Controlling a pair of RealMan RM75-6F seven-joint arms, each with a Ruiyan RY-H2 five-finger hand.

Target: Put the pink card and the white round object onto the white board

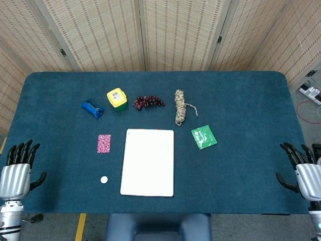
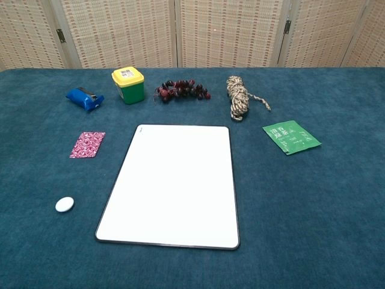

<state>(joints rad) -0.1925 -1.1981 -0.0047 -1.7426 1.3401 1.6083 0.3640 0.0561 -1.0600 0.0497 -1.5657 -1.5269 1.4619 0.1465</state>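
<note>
So the worktop (image 1: pixel 241 170) is covered in dark teal felt-looking fabric, with woven tan folding screens (image 1: pixel 175 30) standing right behind its far edge. Off the far right corner there's a bit of grey floor with a power strip (image 1: pixel 311 91) and a red cable, and a yellow floor stripe peeks out under the near edge. The white board (image 1: pixel 148 162) lies flat in the near middle with nothing on it. The pink card (image 1: pixel 104 143) sits just left of the board's far corner, apart from it, and the white round object (image 1: pixel 104 179) is nearer, also left of the board and not touching it. Along the far side, left to right: a blue thing (image 1: pixel 92 108) I can't really identify, a green tub with a yellow lid (image 1: pixel 117 99), a bunch of dark grapes (image 1: pixel 148 102), a coil of rope (image 1: pixel 180 106), and further right and nearer a green packet (image 1: pixel 203 137) whose print is too small to read. The left hand (image 1: pixel 17 173) hangs at the near left corner, the right hand (image 1: pixel 303 170) at the near right edge and partly cut off by the frame; both have fingers spread, holding nothing. The chest view shows neither hand.
</note>
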